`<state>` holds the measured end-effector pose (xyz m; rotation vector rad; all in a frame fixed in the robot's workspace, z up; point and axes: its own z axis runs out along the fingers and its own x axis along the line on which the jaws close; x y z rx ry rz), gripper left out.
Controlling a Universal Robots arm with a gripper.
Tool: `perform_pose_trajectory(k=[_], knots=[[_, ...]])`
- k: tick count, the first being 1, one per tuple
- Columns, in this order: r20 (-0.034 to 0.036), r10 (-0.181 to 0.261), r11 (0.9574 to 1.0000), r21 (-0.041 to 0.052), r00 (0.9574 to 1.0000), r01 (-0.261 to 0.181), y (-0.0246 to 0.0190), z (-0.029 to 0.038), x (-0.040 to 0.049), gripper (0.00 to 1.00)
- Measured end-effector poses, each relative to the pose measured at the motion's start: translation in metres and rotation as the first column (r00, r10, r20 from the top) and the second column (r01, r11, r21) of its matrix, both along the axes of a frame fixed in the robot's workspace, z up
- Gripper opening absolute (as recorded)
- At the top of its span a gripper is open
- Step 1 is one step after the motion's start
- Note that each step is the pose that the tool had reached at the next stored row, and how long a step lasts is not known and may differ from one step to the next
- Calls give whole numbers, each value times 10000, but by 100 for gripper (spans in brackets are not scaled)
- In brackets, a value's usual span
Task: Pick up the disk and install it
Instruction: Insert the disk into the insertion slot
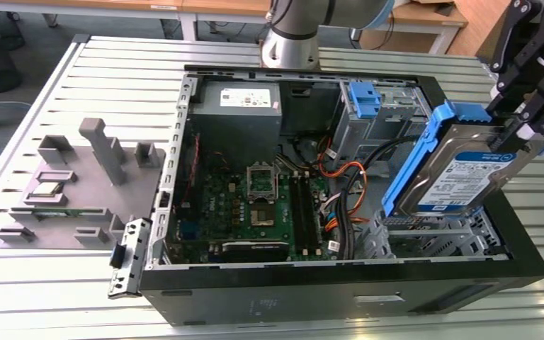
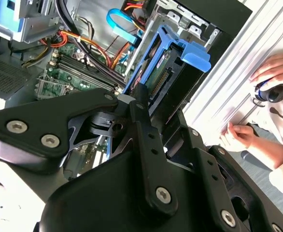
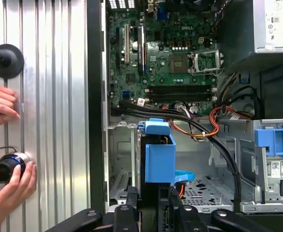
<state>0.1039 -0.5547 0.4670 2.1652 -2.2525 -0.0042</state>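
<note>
Clamping disk (image 1: 456, 173) at upper corner; pincer (image 1: 520, 136) above case (image 1: 348, 287)

The disk (image 1: 461, 180) is silver metal with a white-and-blue label and a bright blue carrier frame; the hand (image 1: 520, 133) is matte black. The computer case (image 1: 348, 301) is black, its motherboard (image 1: 253, 205) green, the cables (image 1: 333, 166) orange and the power supply (image 1: 239, 113) grey. The bench (image 1: 93, 71) is silver with parallel ribbed stripes; the fixture (image 1: 83, 180) is plain grey.
</note>
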Motion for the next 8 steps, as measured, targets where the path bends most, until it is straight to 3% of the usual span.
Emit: perform_pose_trajectory(k=[8], knots=[[-1, -2, 10000, -4, 10000, 2, 0, -57, 34, 35]])
